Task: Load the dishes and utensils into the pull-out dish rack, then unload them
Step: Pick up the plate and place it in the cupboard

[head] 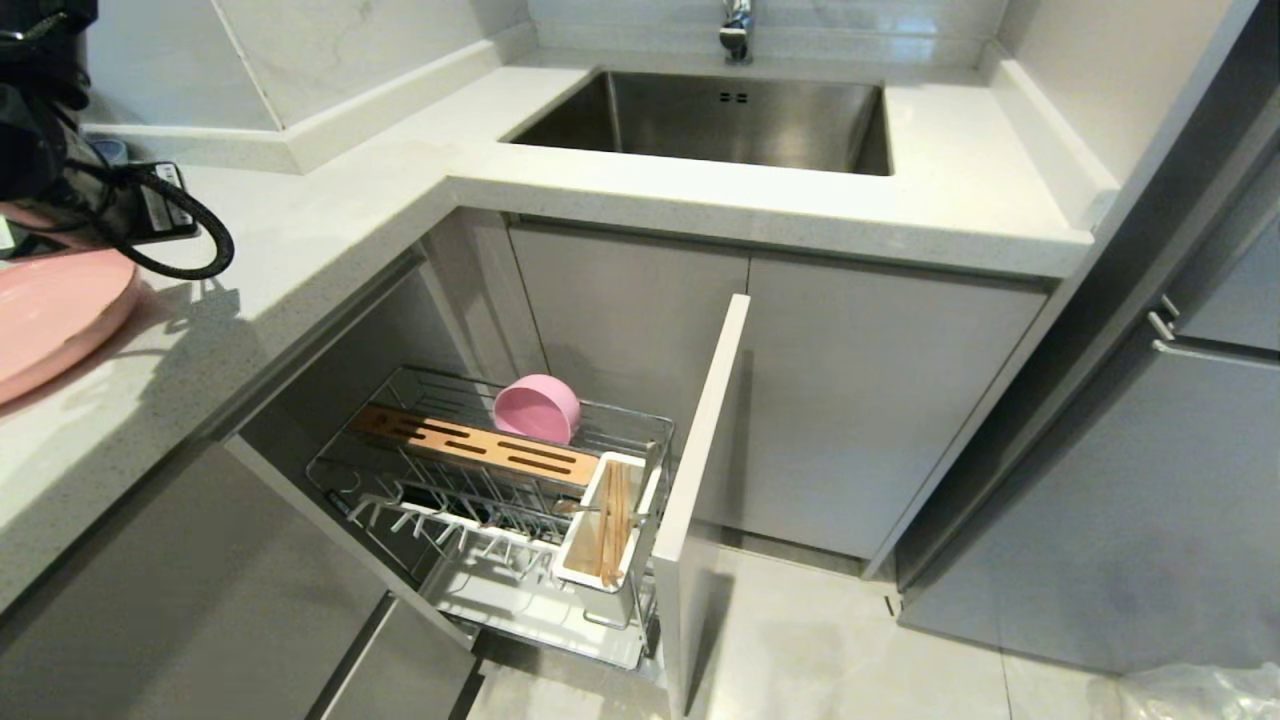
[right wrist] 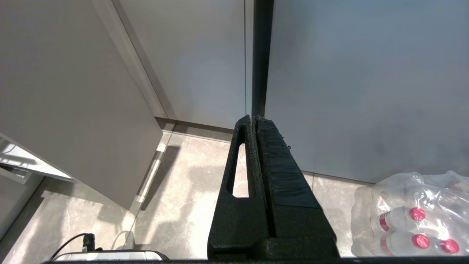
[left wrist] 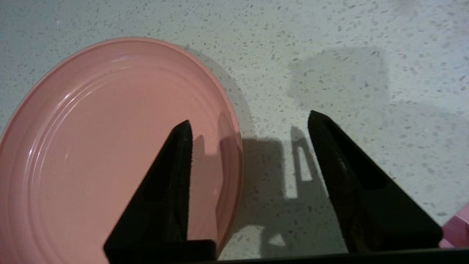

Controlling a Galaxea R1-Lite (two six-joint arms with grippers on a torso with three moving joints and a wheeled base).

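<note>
The pink plate (head: 50, 310) (left wrist: 110, 146) lies flat on the speckled counter at the far left. My left gripper (left wrist: 250, 118) hangs open just above it, one finger over the plate's inside and the other over bare counter, the rim between them; nothing is held. The left arm (head: 40, 130) shows at the top left of the head view. The pull-out dish rack (head: 400, 470) stands pulled out below the counter. A pink bowl (head: 537, 408) rests on its side at the rack's back. Chopsticks (head: 612, 520) stand in the white utensil holder (head: 585, 570). My right gripper (right wrist: 254, 118) is shut and empty, low by the floor.
The rack's grey door front (head: 700, 470) juts out towards the tiled floor. A steel sink (head: 720, 120) is set in the counter behind. A slotted wooden bar (head: 470, 445) crosses the rack. A wrapped pack of bottles (right wrist: 410, 216) lies on the floor near the right gripper.
</note>
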